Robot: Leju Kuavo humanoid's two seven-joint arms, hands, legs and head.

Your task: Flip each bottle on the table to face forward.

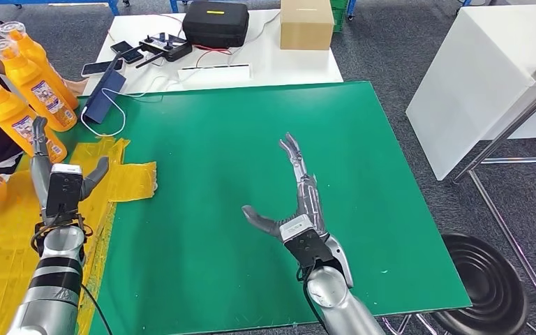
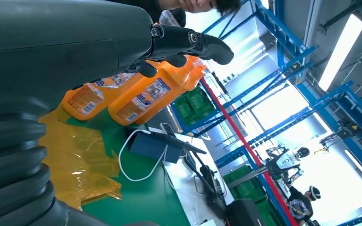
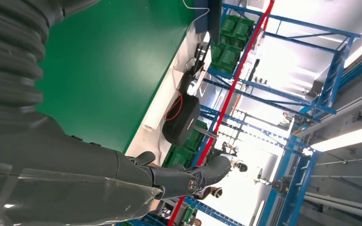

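Three orange bottles (image 1: 31, 84) stand upright in a row at the far-left edge of the green table (image 1: 251, 139), next to a person w/ black sleeve. L hand (image 1: 56, 178) hovers just in front of the nearest bottle, over yellow sheet (image 1: 122, 174); fingers spread, released, grasping nothing. R hand (image 1: 293, 202) sits mid-table, well apart from bottles, fingers stretched fwd, thumb out to the side, also empty. Behind the mat on a white table (image 1: 300, 63): black case (image 1: 215, 22), cardboard box (image 1: 306, 22), phones.
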